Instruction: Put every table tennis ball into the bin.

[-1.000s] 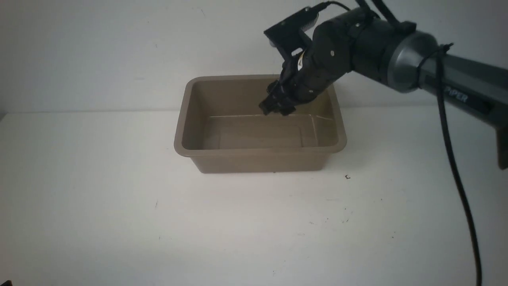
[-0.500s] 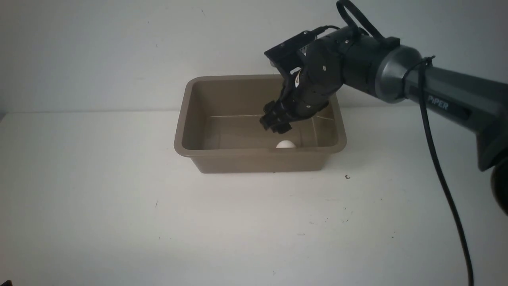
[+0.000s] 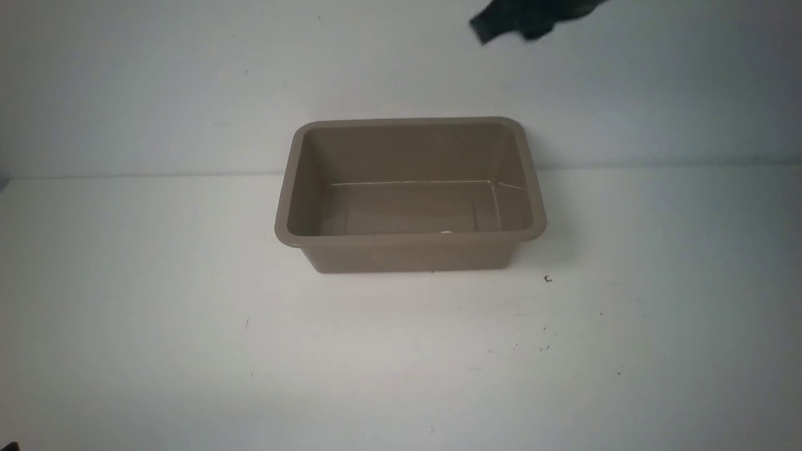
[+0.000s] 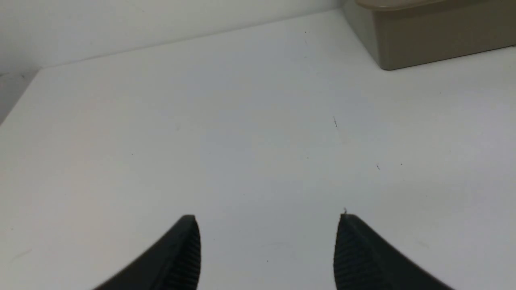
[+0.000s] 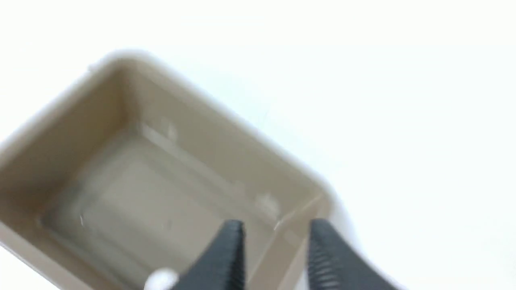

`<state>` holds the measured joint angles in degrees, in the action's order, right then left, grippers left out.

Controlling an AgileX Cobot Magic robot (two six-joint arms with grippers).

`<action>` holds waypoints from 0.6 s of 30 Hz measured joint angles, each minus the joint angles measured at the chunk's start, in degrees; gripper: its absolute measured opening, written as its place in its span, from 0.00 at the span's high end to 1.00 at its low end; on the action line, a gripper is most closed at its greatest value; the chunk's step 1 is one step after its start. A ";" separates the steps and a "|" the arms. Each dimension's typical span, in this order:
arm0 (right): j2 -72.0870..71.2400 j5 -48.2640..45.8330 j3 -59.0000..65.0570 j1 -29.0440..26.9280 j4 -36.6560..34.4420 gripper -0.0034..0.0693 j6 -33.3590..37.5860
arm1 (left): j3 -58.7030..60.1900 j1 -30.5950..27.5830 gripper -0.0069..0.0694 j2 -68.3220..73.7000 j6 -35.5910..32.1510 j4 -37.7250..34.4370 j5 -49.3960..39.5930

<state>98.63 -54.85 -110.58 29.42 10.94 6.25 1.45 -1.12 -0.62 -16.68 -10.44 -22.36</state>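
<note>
The taupe bin (image 3: 410, 247) stands at the back middle of the white table. The white table tennis ball (image 3: 447, 232) lies inside it against the near wall, only its top showing; it also shows blurred in the right wrist view (image 5: 161, 279). My right gripper (image 5: 276, 225) is open and empty, high above the bin (image 5: 133, 121); in the front view only a dark blur of it (image 3: 520, 19) shows at the top edge. My left gripper (image 4: 268, 219) is open and empty over bare table, the bin's corner (image 4: 423, 48) far from it.
The white table (image 3: 250, 344) spreads in front of and beside the bin, with a few small dark specks (image 3: 548, 279). A pale wall stands behind the bin.
My right gripper has let go of the ball into the bin and risen fast up and out of the bin to the top edge. The ball has settled low against the near wall.
</note>
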 joint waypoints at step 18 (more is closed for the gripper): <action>-50.20 27.28 67.59 0.00 7.35 0.97 -16.78 | 0.00 0.00 0.38 0.00 0.00 0.00 0.00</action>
<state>48.43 -27.57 -43.00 29.42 18.30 -10.53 1.45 -1.12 -0.62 -16.68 -10.44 -22.36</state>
